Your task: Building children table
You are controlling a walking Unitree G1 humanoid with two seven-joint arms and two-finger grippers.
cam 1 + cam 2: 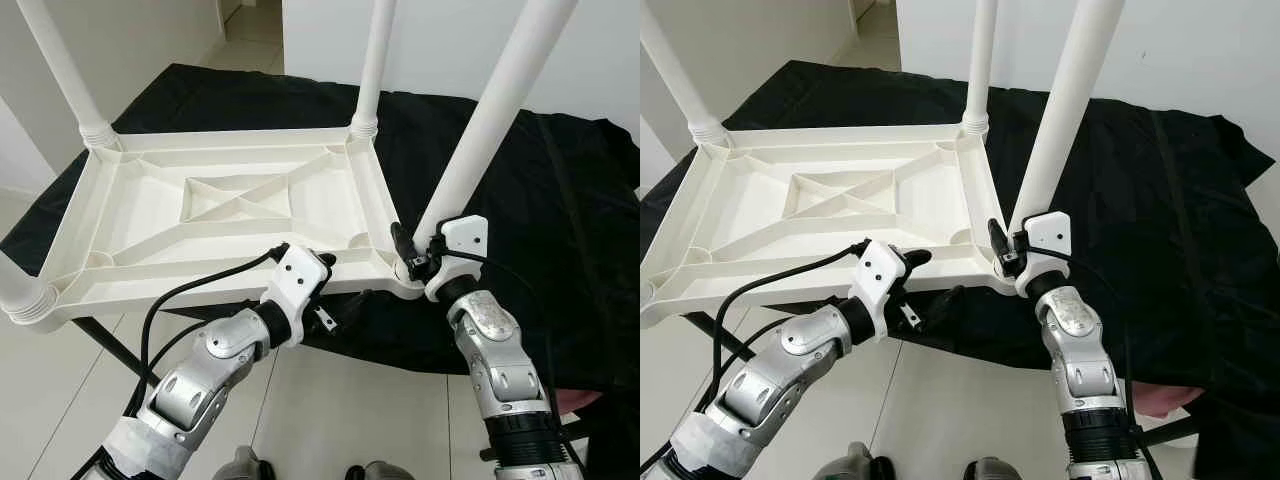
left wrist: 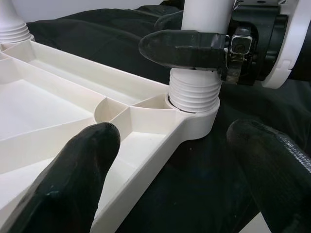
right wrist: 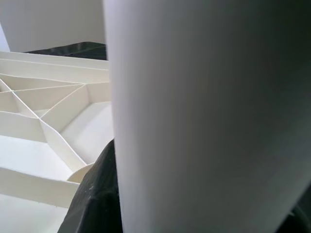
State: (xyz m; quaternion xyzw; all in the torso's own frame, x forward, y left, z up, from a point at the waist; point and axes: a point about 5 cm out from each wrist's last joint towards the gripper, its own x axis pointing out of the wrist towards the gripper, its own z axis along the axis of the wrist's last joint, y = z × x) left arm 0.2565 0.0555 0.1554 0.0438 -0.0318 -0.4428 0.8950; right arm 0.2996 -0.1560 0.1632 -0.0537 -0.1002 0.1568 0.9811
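The white plastic children's tabletop (image 1: 230, 215) lies upside down on a surface draped in black cloth (image 1: 520, 200), ribs facing up; four white legs stand in its corner sockets; the right gripper (image 1: 412, 252) pinches the near right leg (image 1: 490, 120) between its fingers (image 2: 187, 48), just above the threaded base seated in the socket (image 2: 194, 104); the left gripper (image 1: 325, 285) hovers just beside that corner, its fingers (image 2: 73, 174) spread on either side of the tabletop's near edge, holding nothing.
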